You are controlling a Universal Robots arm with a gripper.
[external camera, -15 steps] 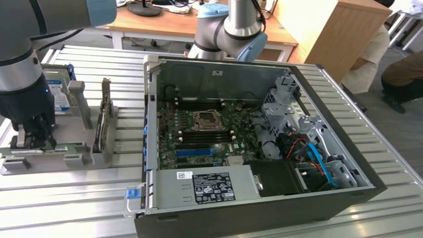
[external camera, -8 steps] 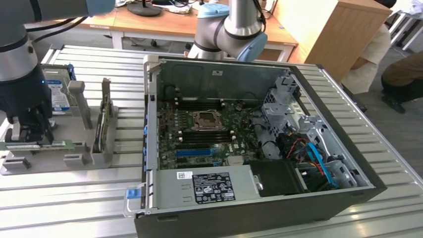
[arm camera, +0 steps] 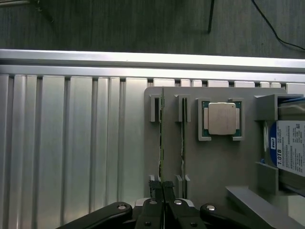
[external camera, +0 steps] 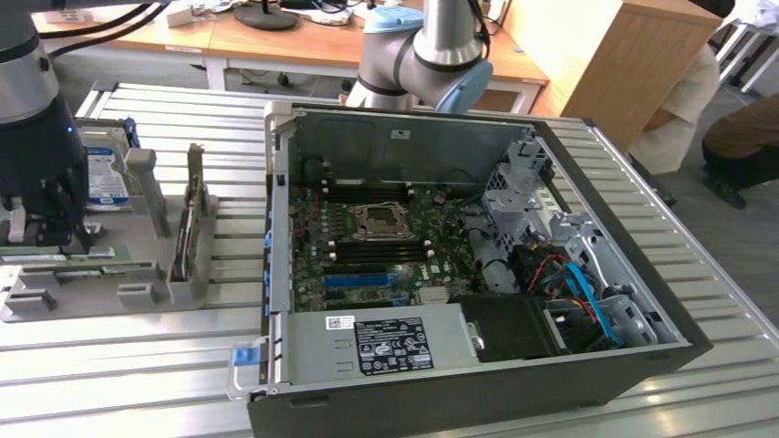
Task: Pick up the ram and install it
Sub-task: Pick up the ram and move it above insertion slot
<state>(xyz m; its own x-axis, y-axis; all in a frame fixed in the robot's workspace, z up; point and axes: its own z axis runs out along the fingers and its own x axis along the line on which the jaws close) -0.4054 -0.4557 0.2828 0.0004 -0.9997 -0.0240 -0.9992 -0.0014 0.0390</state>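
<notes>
The ram (arm camera: 162, 138) is held thin edge down just above the outermost slot of the gray holder (arm camera: 214, 167), the slot lying closest to the holder's outer edge, where bare ribbed table (arm camera: 71, 152) is showing beyond it. The stick is running above the full length of that slot, from one pair of end brackets to the other.

The gripper (arm camera: 164, 191) is sitting above the holder, over the middle of that slot. Its fingers (arm camera: 156, 191) are standing narrow, pressed almost together, and the ram's edge is running straight into the seam between them, so they are pinching the stick near its middle, one finger on each flat face.

A second thin stick (arm camera: 182, 138) is standing in the neighbouring slot of the holder, just beside the ram and outside the fingers. Further into the holder, a square silver processor (arm camera: 221, 118) is lying flat in its own pocket, and a hard drive (arm camera: 289, 152) is resting at the holder's far side. In the exterior view, an open computer case (external camera: 487, 274) is sitting to the exterior view's right of the holder.
</notes>
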